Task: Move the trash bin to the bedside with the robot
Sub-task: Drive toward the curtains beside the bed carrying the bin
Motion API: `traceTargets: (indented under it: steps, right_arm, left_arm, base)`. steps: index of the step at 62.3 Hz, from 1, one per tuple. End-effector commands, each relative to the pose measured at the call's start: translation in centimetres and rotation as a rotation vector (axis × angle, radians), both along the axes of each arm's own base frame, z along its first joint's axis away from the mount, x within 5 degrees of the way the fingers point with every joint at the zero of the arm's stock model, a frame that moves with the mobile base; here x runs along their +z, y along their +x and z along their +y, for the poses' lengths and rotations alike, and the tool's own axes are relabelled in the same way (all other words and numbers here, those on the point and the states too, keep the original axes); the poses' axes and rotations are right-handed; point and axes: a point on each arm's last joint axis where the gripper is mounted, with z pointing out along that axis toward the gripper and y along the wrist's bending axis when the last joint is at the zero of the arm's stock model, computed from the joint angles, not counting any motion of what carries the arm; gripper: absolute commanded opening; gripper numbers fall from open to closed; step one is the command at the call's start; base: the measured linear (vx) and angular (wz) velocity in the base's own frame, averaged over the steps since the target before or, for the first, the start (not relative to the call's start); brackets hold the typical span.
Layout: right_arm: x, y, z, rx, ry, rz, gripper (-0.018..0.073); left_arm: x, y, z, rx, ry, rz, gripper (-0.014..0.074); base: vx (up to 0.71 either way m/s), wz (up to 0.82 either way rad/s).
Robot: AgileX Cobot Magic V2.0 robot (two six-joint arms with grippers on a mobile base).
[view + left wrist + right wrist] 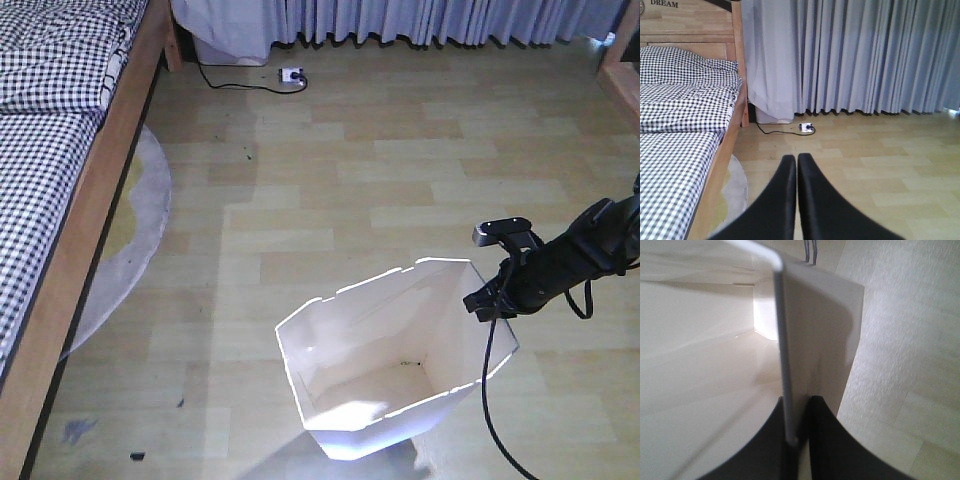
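Note:
The white trash bin (385,365) hangs above the wood floor at lower centre, its notched rim open upward and its inside cream. My right gripper (492,297) on the thin black arm is shut on the bin's right rim wall; in the right wrist view the gripper (799,410) has one finger inside and one outside the thin wall (815,330). The bed (60,190) with its light wooden frame and checked bedding runs along the left; it also shows in the left wrist view (685,130). My left gripper (797,161) is shut and empty above the floor.
A grey round rug (135,230) lies beside the bed. A white power strip with a black cable (290,75) lies by the grey curtains (430,20) at the back. A black cable (490,400) trails from the right arm. Small dark bits (137,456) lie on the floor.

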Motion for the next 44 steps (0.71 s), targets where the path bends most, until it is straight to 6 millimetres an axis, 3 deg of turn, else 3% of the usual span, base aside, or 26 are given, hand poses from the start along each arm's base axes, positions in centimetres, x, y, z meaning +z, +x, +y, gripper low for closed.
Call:
traceTargets:
  steps: [1, 44]
  right_arm:
    - [3.24, 0.97, 0.44, -0.044, 0.082, -0.048, -0.0006]
    - [3.24, 1.00, 0.42, -0.045, 0.079, -0.050, -0.0006]
  left_arm:
    - [-0.18, 0.06, -0.03, -0.004, -0.014, -0.060, -0.0006]
    - [-0.18, 0.06, -0.03, -0.004, -0.014, -0.060, -0.0006]
  base:
    - [0.46, 0.07]
    - [0.45, 0.03]
